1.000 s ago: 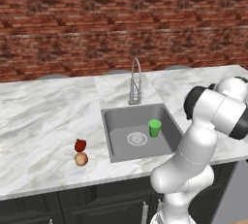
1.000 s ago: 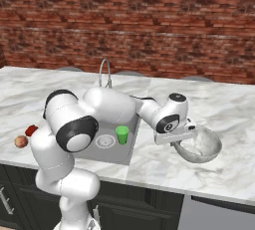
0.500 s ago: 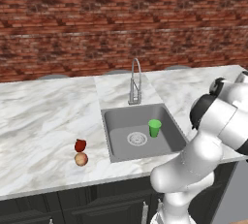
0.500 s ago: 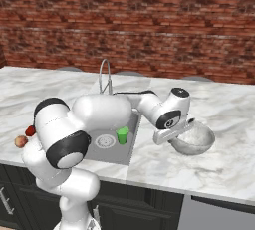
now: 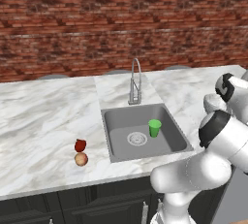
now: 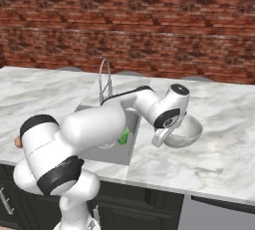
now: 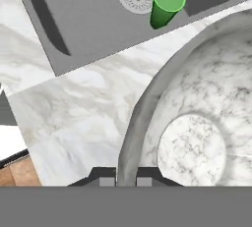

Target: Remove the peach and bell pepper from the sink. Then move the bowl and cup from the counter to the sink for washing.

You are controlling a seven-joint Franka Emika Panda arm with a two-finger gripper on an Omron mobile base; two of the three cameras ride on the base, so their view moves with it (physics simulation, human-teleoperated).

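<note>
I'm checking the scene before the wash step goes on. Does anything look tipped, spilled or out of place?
Only the bowl stands out. The small green cup stands upright in the grey steel sink. The dark red bell pepper and pale peach sit together on the marble counter. The wide silvery bowl looks tilted, its rim between the gripper fingers.

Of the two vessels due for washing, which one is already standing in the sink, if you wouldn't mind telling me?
The green cup, upright beside the drain in the sink. The larger grey bowl remains over the counter at the gripper.

White marble bench (image 5: pixel 43 116) carrying a bell pepper (image 5: pixel 80 145) touching a peach (image 5: pixel 81 159), beside an inset sink (image 5: pixel 170 131).
</note>
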